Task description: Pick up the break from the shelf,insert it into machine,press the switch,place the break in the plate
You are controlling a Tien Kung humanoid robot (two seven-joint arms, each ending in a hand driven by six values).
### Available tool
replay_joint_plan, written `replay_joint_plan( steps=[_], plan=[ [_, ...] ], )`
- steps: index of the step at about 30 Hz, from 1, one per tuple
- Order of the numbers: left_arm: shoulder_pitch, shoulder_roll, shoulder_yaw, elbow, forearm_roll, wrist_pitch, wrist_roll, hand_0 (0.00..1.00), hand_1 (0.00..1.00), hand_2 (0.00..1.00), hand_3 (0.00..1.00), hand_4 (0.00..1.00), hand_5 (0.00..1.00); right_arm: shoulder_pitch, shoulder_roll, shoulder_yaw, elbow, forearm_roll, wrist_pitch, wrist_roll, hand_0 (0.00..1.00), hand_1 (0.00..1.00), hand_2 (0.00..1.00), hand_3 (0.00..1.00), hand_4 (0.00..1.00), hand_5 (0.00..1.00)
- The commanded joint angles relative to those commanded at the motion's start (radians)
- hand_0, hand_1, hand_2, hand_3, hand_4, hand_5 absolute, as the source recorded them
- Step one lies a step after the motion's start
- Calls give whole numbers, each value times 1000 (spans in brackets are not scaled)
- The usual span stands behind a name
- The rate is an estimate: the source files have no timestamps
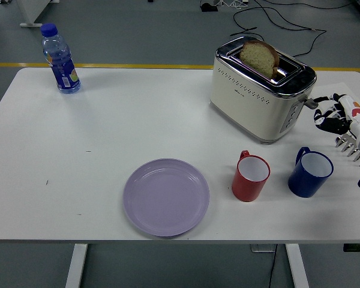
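Bread slice (259, 57) stands upright in the far slot of the cream toaster (258, 99), top half showing above the chrome rim, crust toward 3 o'clock. Judged light, soft, crumbly; best taken by the exposed upper crust with a gentle pinch, since squeezing the crumb would tear it. Lever (311, 102) projects from the toaster's end face at 3 o'clock. Right hand (330, 115) sits just beside that lever, fingers loosely curled, holding nothing; contact with the lever cannot be confirmed. Rack (353, 146) lies partly under the wrist. Purple plate (165, 196) waits at 7 o'clock of the toaster, red mug (251, 176) and blue mug (310, 172) nearer. Bottle (59, 58) at far 9 o'clock; its label unreadable, toaster badge likewise.
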Motion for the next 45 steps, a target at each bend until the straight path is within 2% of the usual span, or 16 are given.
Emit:
replay_joint_plan(
  steps=[30,45],
  plan=[
    [-7,-1,9,0,-13,1,-1,654,591,599,603,328,947,21,38,-27,-80,1,4,-6,60,150,280,720,484,199],
    [-8,-1,12,0,-18,1,-2,654,592,599,603,329,947,43,57,-51,-151,-7,12,-11,59,151,279,720,490,209]
  ],
)
